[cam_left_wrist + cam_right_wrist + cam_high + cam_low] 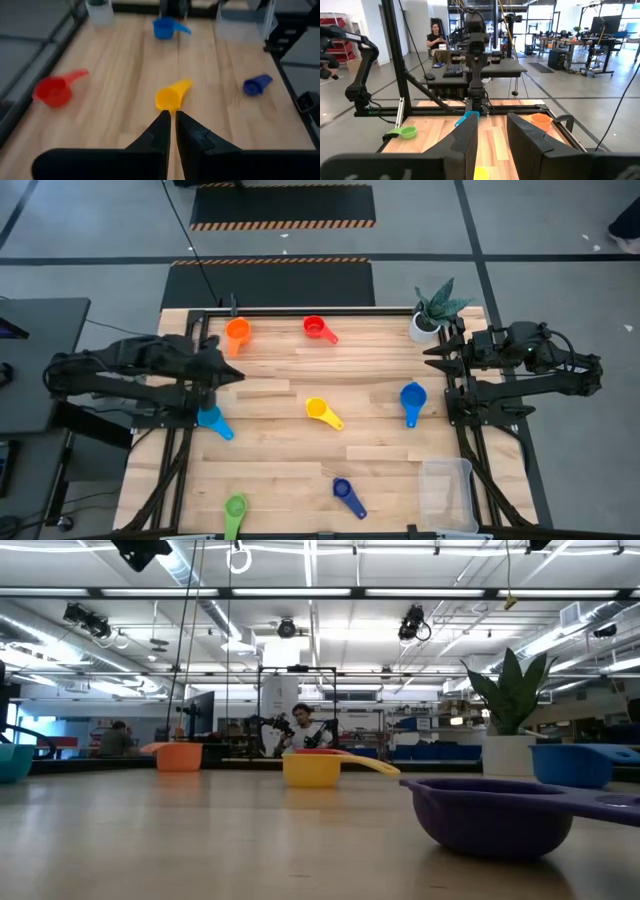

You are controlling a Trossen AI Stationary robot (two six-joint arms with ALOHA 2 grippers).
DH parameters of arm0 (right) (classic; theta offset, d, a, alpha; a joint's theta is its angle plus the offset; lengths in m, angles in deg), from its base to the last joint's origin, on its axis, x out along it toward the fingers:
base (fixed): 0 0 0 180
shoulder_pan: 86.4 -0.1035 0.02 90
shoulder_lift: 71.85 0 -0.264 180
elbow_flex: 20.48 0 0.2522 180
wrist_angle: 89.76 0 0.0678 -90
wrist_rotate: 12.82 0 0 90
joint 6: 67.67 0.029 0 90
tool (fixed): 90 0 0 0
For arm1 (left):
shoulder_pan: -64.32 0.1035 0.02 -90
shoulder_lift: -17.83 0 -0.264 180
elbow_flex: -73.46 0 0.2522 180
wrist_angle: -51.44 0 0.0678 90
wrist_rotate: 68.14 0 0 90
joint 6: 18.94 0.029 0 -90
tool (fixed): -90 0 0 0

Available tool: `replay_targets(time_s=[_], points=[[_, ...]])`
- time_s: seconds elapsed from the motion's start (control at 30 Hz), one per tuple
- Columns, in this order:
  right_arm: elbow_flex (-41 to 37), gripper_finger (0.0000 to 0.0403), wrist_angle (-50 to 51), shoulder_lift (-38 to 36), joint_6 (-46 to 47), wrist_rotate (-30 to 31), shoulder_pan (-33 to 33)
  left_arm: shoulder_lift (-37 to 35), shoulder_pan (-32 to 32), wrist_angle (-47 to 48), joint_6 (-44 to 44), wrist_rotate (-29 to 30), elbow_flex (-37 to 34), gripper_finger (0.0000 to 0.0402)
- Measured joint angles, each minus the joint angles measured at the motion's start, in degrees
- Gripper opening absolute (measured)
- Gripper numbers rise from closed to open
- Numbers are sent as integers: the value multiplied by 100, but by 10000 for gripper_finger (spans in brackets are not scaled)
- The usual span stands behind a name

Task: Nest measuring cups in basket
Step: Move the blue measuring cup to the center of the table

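Observation:
Several measuring cups lie apart on the wooden table, none held: orange, red, yellow, blue, light blue, dark blue and green. The clear basket stands at the near right corner with nothing in it. My left gripper hangs shut above the table's left side and slants down toward the yellow cup. At the right edge, my right gripper is held level above the table, its fingers a little apart with nothing between them.
A white pot with a green plant stands at the far right corner, just beyond my right gripper. The arms' black frames run along both side edges. Bare wood lies between the scattered cups. People sit in the room beyond the table.

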Motion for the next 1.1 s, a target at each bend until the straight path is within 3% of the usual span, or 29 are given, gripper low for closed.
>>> replay_targets(time_s=[0.4, 0.7, 0.87, 1.1], points=[[1, 110, -64, 0, 0, 2, -1, 594, 18, -252, -203, 139, 310, 34], [1, 110, -408, 2, 52, 2, -1, 605, 24, -463, -206, 1194, 313, 34], [1, 110, -720, 0, 101, 14, 4, 605, 24, -464, -883, 1676, 313, 34], [1, 110, -755, 11, -159, 1013, 5, 605, 22, -458, -1711, 1926, 313, 34]])
